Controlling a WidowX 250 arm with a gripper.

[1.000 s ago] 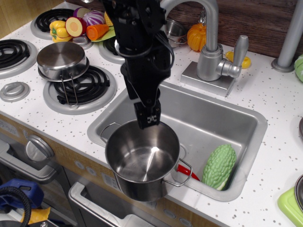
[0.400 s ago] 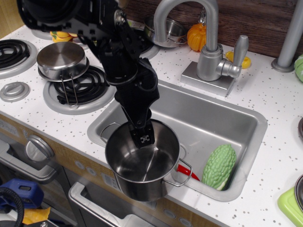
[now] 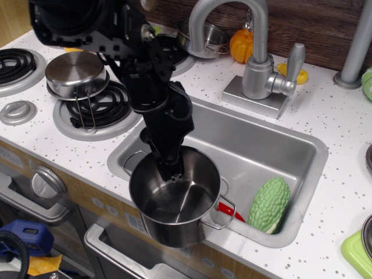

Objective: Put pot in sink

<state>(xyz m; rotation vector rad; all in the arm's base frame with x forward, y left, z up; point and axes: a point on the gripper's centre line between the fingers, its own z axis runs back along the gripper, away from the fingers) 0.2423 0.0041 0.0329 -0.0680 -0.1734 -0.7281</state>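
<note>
My hand (image 3: pixel 173 172) reaching inside the pot (image 3: pixel 175 196), whether open or closed I cannot tell, pot standing upright at the sink's (image 3: pixel 302 142) front left corner, green gourd (image 3: pixel 269 204) beside it, white speckled tabletop (image 3: pixel 331 110), faucet (image 3: pixel 258 52), burners, wood-panel wall behind

Single view: high front, near, facing sink (image 3: pixel 302 145).

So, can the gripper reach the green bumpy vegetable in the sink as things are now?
Probably yes. The gripper sits inside the pot, toward its far side, and the green vegetable lies uncovered in the sink. Nothing hangs over it; the arm would need to lift clear of the pot first.
</note>
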